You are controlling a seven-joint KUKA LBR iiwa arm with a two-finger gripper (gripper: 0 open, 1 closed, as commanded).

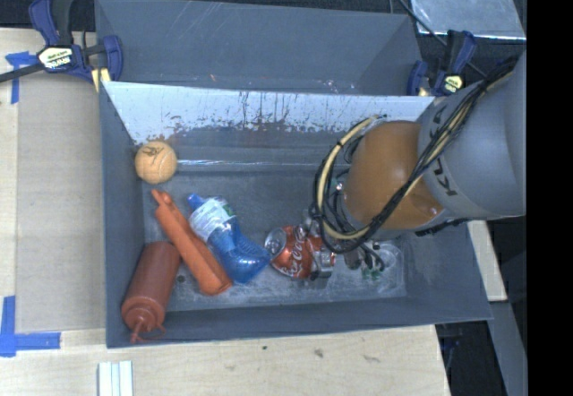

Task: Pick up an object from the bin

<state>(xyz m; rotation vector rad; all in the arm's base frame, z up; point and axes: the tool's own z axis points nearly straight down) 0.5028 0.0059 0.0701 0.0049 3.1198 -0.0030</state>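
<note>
My gripper [324, 262] is low in the bin's front right part, mostly hidden under the arm's orange cover. It sits right against a crushed red soda can [292, 253] on the bin floor; I cannot see whether it grips the can. Left of the can lies a blue plastic bottle [226, 238] with a white label and cap end. A small pale and green thing [375, 262] lies just right of the gripper.
An orange carrot-shaped stick [189, 244] lies diagonally beside the blue bottle. A brown-red squeeze bottle [149, 289] rests in the front left corner. A tan ball [156, 162] sits at the back left. The arm and its cables cover the right side.
</note>
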